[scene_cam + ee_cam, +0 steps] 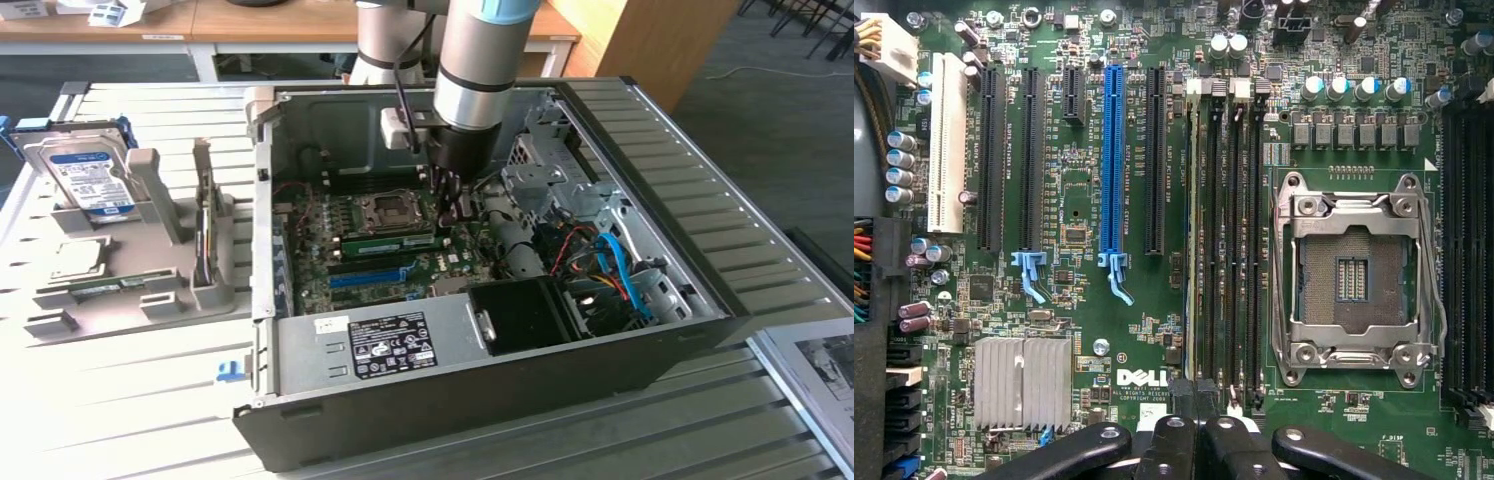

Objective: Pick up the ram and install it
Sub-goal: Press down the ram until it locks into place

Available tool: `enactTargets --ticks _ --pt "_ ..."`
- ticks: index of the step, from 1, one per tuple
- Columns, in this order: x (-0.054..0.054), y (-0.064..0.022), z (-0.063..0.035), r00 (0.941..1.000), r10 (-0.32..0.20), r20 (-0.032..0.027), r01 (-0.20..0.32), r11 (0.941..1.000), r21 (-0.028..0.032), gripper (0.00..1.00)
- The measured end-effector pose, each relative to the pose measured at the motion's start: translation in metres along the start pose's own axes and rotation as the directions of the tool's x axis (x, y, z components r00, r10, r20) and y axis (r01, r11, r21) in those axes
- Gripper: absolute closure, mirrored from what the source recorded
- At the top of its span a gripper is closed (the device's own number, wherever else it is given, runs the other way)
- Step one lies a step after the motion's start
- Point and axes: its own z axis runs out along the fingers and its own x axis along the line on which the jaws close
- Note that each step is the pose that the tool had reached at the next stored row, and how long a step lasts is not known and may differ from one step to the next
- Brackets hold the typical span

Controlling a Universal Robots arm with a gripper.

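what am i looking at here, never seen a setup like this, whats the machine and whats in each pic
This is a robot arm working inside an open desktop computer case that lies on a slatted table. The exterior view is taken from a camera off the arm. The arm reaches down into the case, and its gripper sits just above the green ram standing on the motherboard, beside the empty processor socket.

The wrist view comes from a camera on the arm's wrist, looking straight down at the motherboard: expansion slots, the memory slots, the socket, and the gripper's shut black fingers over the ram.

On the exterior view's left, a grey holder carries a hard drive and a silver processor chip.
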Motion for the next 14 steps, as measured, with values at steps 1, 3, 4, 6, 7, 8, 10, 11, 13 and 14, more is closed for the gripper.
enactTargets --ticks 1,3,4,6,7,8,10,11,13,14 --pt "0.0 0.0 0.0 1.0 0.0 0.0 0.0 1.0 0.0 0.9" --pt "0.0 0.0 0.0001 1.0 0.0 0.0001 0.0 1.0 0.0 0.9" --pt "0.0 0.0 0.0001 1.0 0.0 0.0002 0.0 1.0 0.0001 0.9" --pt "0.0 0.0 0.0003 1.0 0.0 0.0002 0.0 1.0 0.0001 0.9" --pt "0.0 0.0 0.0004 1.0 0.0 0.0001 0.0 1.0 0.0 0.9" --pt "0.0 0.0 0.0005 1.0 0.0 0.0001 0.0 1.0 0.0 0.9" --pt "0.0 0.0 0.0005 1.0 0.0 0.0 0.0 1.0 -0.0001 0.9" --pt "0.0 0.0 0.0005 1.0 0.0 0.0001 0.0 1.0 -0.0001 0.9" --pt "0.0 0.0 0.0006 1.0 0.0 0.0001 0.0 1.0 0.0 0.9" --pt "-0.0001 0.0 0.0008 1.0 0.0 0.0001 0.0 1.0 0.0 0.9"
